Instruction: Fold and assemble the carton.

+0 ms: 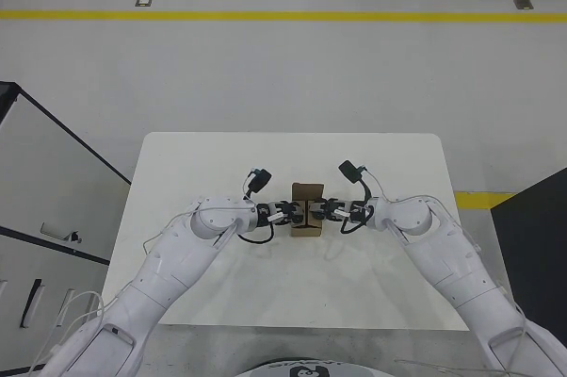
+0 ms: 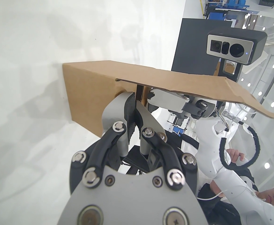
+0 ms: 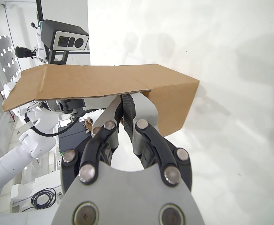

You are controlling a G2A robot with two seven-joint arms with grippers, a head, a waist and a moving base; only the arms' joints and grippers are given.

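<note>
A small brown cardboard carton (image 1: 307, 209) stands on the white table (image 1: 218, 179) near its middle, partly formed, with one flap sticking out. My left gripper (image 1: 291, 213) is at its left side, shut and resting on a folded-in side flap. In the left wrist view the carton (image 2: 90, 99) has its long flap spread above the left gripper (image 2: 135, 108), which presses on a side flap with shut fingers. My right gripper (image 1: 323, 212) is at the opposite side. In the right wrist view the carton (image 3: 172, 104) sits just past the right gripper (image 3: 125, 101), whose shut fingers press on the other side flap.
The table is bare around the carton, with free room on all sides. A dark cabinet (image 1: 20, 188) stands off the table's left edge and a dark panel (image 1: 547, 236) off its right. A yellow floor line (image 1: 283, 16) runs beyond the far edge.
</note>
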